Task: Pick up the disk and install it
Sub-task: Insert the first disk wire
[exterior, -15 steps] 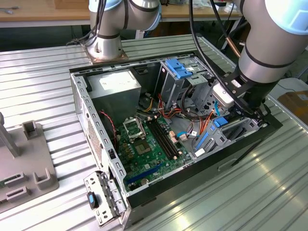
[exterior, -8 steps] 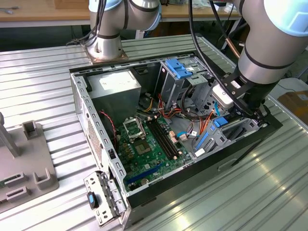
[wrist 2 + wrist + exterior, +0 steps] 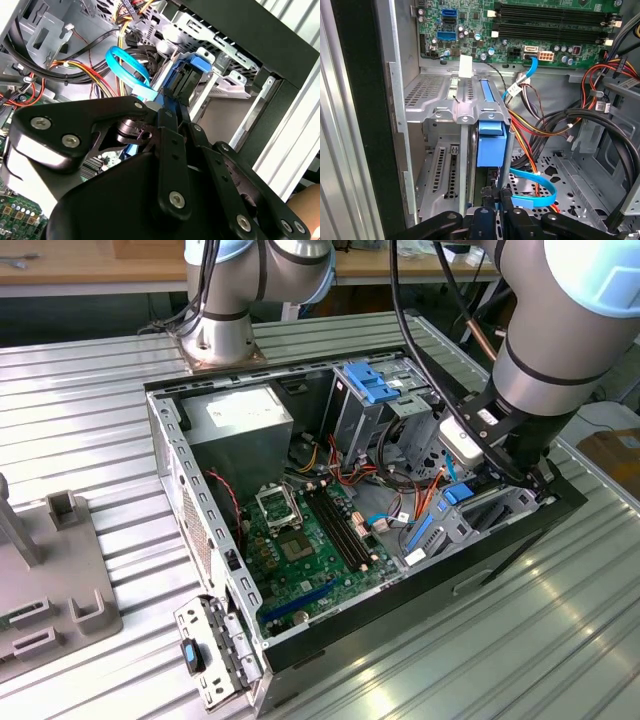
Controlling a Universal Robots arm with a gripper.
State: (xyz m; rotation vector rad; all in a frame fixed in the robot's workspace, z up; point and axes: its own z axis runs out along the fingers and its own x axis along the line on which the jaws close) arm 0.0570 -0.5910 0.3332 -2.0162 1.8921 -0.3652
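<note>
Pinched shut on the near end of the disk, with the gripper lined up directly behind it in the first wrist view. Seen again in the second wrist view: gripper closed on the blue carrier end of the disk.

Stands on edge in a slot of the grey drive cage, at the corner of the open computer case by its black side wall. Long axis pointing straight away from the fingertips and into the cage, towards the motherboard, so in line with the gripper's own reach (no sideways offset to be seen).

Partly in, judging by the blue end standing proud of the cage front; how deep cannot be told.

Hard to make out: the silver body, hidden by the cage walls and blue rails; the exact contact, covered by the black finger links. Just beside the grip, a light-blue data cable looping across the case floor, close to the fingers but apparently not caught. In the exterior view, grip itself masked by the arm's wrist.
</note>
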